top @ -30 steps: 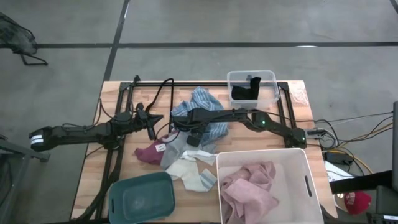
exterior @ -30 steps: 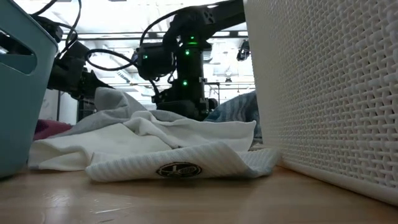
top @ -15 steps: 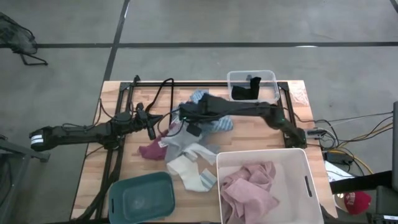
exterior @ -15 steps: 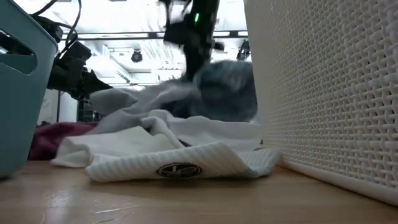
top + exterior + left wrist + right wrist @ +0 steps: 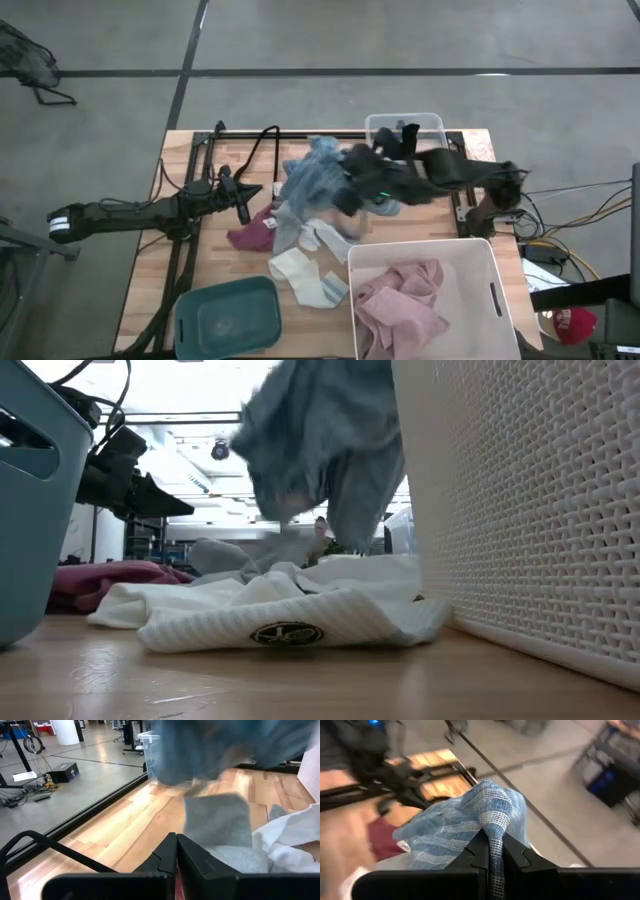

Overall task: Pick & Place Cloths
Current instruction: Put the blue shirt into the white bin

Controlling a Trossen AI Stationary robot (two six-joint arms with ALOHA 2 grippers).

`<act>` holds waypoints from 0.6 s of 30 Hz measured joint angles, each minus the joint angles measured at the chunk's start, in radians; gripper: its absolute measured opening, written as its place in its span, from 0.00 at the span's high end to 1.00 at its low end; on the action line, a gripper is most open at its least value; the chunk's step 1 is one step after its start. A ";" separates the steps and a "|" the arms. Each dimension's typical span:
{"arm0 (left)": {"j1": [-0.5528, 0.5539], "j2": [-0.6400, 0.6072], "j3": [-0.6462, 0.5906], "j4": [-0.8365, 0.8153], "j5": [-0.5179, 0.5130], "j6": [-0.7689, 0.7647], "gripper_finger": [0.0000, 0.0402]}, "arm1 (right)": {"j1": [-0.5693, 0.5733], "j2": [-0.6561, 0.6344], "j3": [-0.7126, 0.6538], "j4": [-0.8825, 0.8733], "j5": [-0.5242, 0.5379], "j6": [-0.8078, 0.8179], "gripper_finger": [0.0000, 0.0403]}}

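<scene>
Right gripper (image 5: 492,851) clamped on a fold of the blue-striped cloth (image 5: 318,175), fabric pinched between the two dark fingers in the right wrist view. Cloth is lifted off the bench (image 5: 180,275), hanging in the air above the cloth pile; in the low view it dangles high next to the white bin's wall (image 5: 520,510). In the high view it sits over the bench middle, just beside the small clear bin (image 5: 380,126), right arm stretched across from the right side.

Left gripper (image 5: 176,851) closed, holding nothing, fingertips together. It hovers at the left side of the pile, pointing toward the cloths; left arm reaches in across the bench's left edge.

Under the lifted cloth: grey cloth (image 5: 287,226) trailing down, maroon cloth (image 5: 245,237) beside it near the left gripper, white and grey socks (image 5: 305,275) lying flat toward the front of the bench. In the low view a white ribbed piece with a logo (image 5: 285,630) lies nearest the camera.

Pink cloth (image 5: 400,300) is inside the large white bin (image 5: 500,300) at the front right. Black cloth (image 5: 393,146) is inside the small clear bin at the back. Teal bin (image 5: 228,318) at front left, no cloth visible in it.
</scene>
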 joint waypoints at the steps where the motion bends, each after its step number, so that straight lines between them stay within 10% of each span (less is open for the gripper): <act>1: 0.000 0.000 0.000 0.000 0.000 0.000 0.97 | 0.026 -0.024 0.000 0.001 0.001 -0.026 0.97; 18: 0.000 0.000 0.000 -0.008 0.000 0.000 0.97 | 0.711 -0.337 -0.001 -0.058 0.098 0.327 0.97</act>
